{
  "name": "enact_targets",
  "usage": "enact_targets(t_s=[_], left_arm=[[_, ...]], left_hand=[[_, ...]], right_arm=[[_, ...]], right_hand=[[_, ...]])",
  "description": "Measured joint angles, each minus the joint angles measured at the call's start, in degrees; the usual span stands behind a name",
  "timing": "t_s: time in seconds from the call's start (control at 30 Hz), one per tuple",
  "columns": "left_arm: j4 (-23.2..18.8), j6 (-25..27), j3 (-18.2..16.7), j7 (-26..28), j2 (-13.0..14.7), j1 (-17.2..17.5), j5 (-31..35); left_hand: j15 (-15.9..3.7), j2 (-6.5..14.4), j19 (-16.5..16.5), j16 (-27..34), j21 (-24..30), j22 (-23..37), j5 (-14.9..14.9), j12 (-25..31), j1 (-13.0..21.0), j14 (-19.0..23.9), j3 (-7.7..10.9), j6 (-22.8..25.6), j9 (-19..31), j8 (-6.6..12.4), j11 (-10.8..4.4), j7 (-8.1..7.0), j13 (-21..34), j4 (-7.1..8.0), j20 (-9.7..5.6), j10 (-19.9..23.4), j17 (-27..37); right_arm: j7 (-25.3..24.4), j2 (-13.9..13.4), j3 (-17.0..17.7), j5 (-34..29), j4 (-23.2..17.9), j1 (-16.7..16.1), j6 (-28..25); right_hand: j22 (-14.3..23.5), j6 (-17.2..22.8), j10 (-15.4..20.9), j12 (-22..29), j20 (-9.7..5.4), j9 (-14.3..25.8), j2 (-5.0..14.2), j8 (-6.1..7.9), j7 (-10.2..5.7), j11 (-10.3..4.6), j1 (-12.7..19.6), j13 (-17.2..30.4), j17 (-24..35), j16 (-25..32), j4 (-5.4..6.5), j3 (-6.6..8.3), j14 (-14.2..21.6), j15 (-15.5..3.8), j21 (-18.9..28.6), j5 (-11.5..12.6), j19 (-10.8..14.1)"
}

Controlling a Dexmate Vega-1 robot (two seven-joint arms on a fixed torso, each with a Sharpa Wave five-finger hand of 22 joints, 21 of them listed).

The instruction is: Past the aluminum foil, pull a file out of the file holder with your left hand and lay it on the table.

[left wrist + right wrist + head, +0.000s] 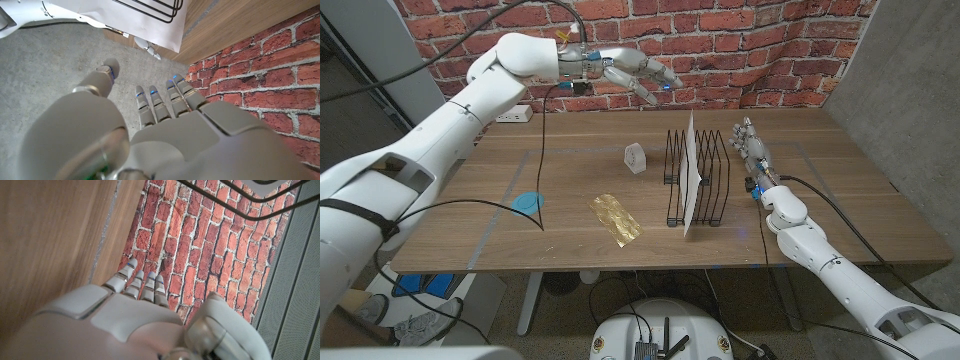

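A black wire file holder (695,178) stands on the wooden table (570,165), right of centre. One white file (692,175) stands upright in it; its upper edge shows in the left wrist view as a white sheet (150,25) under the black wires (155,7). A crumpled strip of gold-coloured foil (614,217) lies in front and to the left of the holder. My left hand (635,72) hovers high over the table's far edge, fingers spread and pointing toward the holder, holding nothing. My right hand (751,150) stands just right of the holder, fingers extended, empty.
A small pale faceted object (636,158) sits left of the holder. A blue disc (528,202) lies near the left front, crossed by a black cable (542,150). A brick wall (740,40) backs the table; a power strip (515,114) sits at the far left.
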Motion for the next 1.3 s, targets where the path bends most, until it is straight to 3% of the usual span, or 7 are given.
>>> enact_targets(t_s=[0.13,0.3,0.6,0.63,0.77,0.87,1.3], left_arm=[[0.4,-1.9,0.7,-0.8,-0.4,-1.5,1.4],[2.4,-4.9,1.6,-1.4,-1.6,-3.1,3.4],[5.8,-10.2,2.9,-2.8,-3.5,-5.4,5.7],[8.6,-11.1,4.2,-3.2,-5.1,-7.4,6.0],[9.8,-13.5,4.7,-4.1,-5.8,-8.2,6.4],[14.2,-15.3,6.5,-4.8,-8.4,-10.8,6.7],[23.0,-23.2,10.0,-7.7,-13.7,-15.8,6.9]], left_hand=[[-0.07,-1.0,0.6,0.0,0.0,0.0,0.0,0.0,2.5,0.6,-0.34,1.3,0.0,0.00,-0.62,-1.28,0.0,-0.05,-0.12,0.6,0.0],[-0.09,-3.1,1.7,0.0,0.0,0.0,-0.3,-0.3,7.9,1.3,-2.08,3.3,0.0,0.00,-1.46,-2.30,0.0,0.13,-0.09,2.1,0.0],[-0.10,-4.3,2.7,-0.3,0.0,0.0,-0.5,-0.5,12.0,1.9,-3.44,3.6,0.0,-0.86,-1.44,-2.14,0.0,0.07,-0.20,3.3,0.1],[-0.10,-4.2,2.8,-0.3,0.0,0.0,-0.5,-0.5,12.5,1.9,-3.65,3.6,0.0,-0.86,-1.44,-2.14,0.0,0.16,-0.08,3.3,0.1],[0.00,-4.2,3.3,-0.3,0.0,0.0,-0.5,-0.5,13.8,2.5,-4.43,3.6,0.0,-0.86,-1.44,-2.14,0.0,0.31,-0.01,3.9,0.1],[-0.20,-4.3,3.8,-0.3,0.0,0.0,-0.5,-0.5,14.9,2.7,-4.82,4.2,0.0,-0.86,-1.53,-1.55,0.0,0.23,-0.08,4.4,0.1],[-0.32,-4.7,5.3,-0.3,0.5,0.0,-0.8,-0.5,17.2,3.6,-6.73,4.3,0.0,-1.31,-1.23,0.44,0.0,0.52,-0.19,5.3,0.1]], right_arm=[[0.0,0.5,-0.2,-0.1,0.4,0.1,0.5],[0.0,0.9,-0.4,-0.3,0.8,0.2,1.0],[-0.1,1.3,-0.4,-0.5,1.1,0.3,1.8],[-0.4,1.4,-0.4,-0.6,1.1,0.2,2.3],[-0.5,1.5,-0.3,-0.6,1.1,-0.1,2.4],[-0.8,1.6,-0.2,-0.7,1.1,-0.3,3.0],[-1.2,1.7,0.3,-0.7,1.1,-1.0,4.1]], right_hand=[[0.0,0.2,0.2,0.0,0.00,0.0,0.00,0.00,0.20,0.25,0.0,0.0,0.0,0.0,-0.23,0.23,0.0,0.00,0.0,0.0,0.0],[0.0,0.2,0.3,0.0,0.00,0.0,-0.02,0.00,0.20,0.31,0.0,0.0,0.0,0.0,0.00,0.46,0.2,-0.19,0.0,0.0,0.0],[0.0,0.2,0.3,0.0,0.00,0.0,-0.31,0.00,0.20,0.31,-0.3,0.0,0.0,0.0,0.00,0.46,0.2,-0.19,0.0,0.0,0.0],[0.0,0.2,0.3,0.0,0.00,0.0,-0.31,0.00,0.20,0.31,-0.3,0.0,0.0,0.0,0.00,0.46,0.2,-0.19,0.0,0.0,0.0],[0.0,0.2,0.3,0.0,0.00,0.0,-0.31,0.00,0.20,0.31,-0.3,0.0,-0.3,0.0,0.00,0.46,0.2,-0.19,0.0,0.0,0.0],[0.0,0.2,0.3,0.0,0.00,0.0,-0.31,0.00,0.20,0.31,-0.3,0.0,-0.3,0.0,0.00,0.46,0.2,-0.19,0.0,0.0,0.0],[0.0,0.2,0.4,0.0,0.00,0.0,-0.31,0.00,0.20,0.20,-0.3,0.0,-0.3,0.0,0.01,0.93,0.2,-0.19,0.0,0.0,0.0]])
